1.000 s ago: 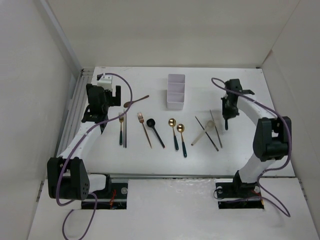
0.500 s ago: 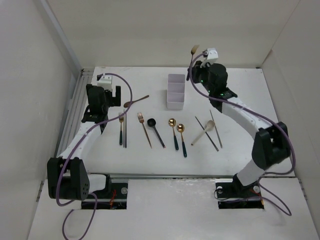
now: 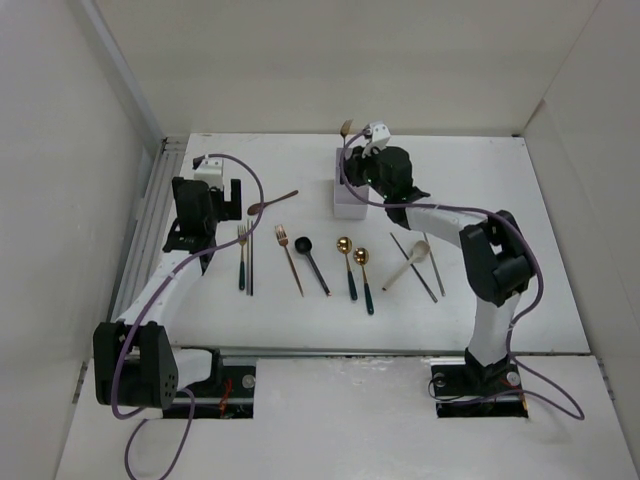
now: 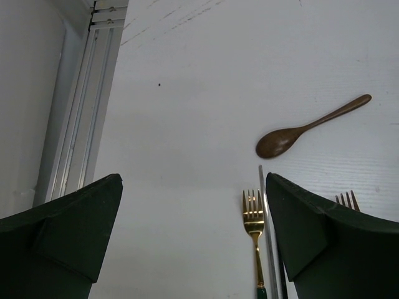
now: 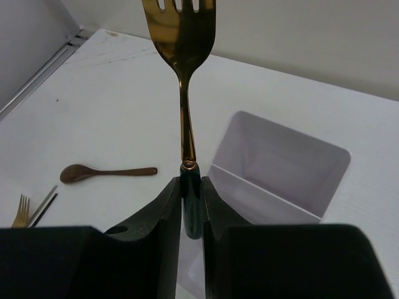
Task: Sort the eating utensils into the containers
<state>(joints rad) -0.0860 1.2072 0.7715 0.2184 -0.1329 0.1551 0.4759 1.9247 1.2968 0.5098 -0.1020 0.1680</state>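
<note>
The right claw (image 5: 190,200) is clamped on the dark handle of a gold fork (image 5: 184,93), its long axis upright, tines up — upper centre of the top view. The white container (image 5: 283,165) opens just below, to the claw's lower right, so the drop looks to be this arm's. The left claw (image 4: 193,187) hangs spread wide at the left, near the wooden spoon (image 4: 282,141)

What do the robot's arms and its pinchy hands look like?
The left arm and right arm are white tubes with chunky black joints. A purple cable loops along each. The left gripper and right gripper have dark, wedge-shaped fingers.
</note>
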